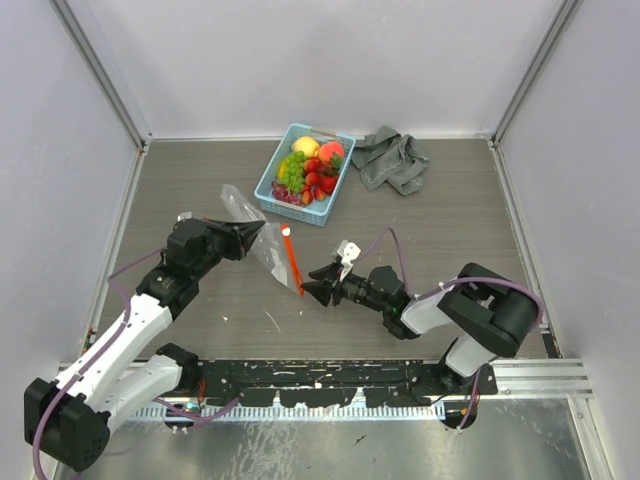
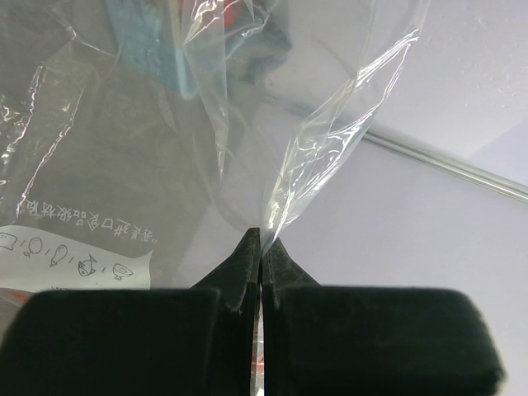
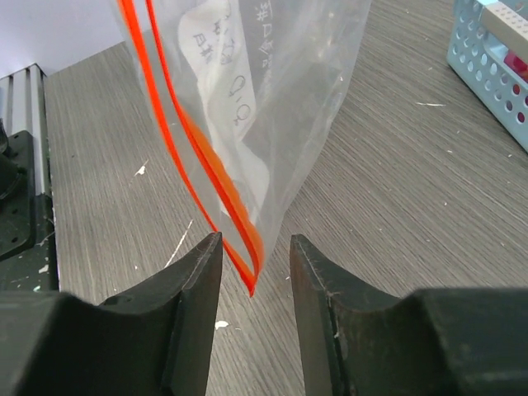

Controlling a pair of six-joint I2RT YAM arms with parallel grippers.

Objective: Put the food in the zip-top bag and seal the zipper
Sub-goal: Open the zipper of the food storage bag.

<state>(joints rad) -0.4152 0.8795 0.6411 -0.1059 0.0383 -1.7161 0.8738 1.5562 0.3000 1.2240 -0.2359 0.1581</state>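
My left gripper (image 2: pixel 261 241) clamped on bag (image 2: pixel 124 148). My right gripper (image 3: pixel 256 241) spread apart, zipper (image 1: pixel 293 262) corner between fingers.

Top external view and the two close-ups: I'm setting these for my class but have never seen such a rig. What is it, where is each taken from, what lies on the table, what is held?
Two robot arms are bolted at the table's near edge. The wide picture looks down from above and behind them; each close-up comes from a wrist camera. On the table sit a blue basket of toy fruit and a grey cloth. The left gripper is shut on the clear zip-top bag; the right gripper is open, straddling the bag's orange zipper corner.
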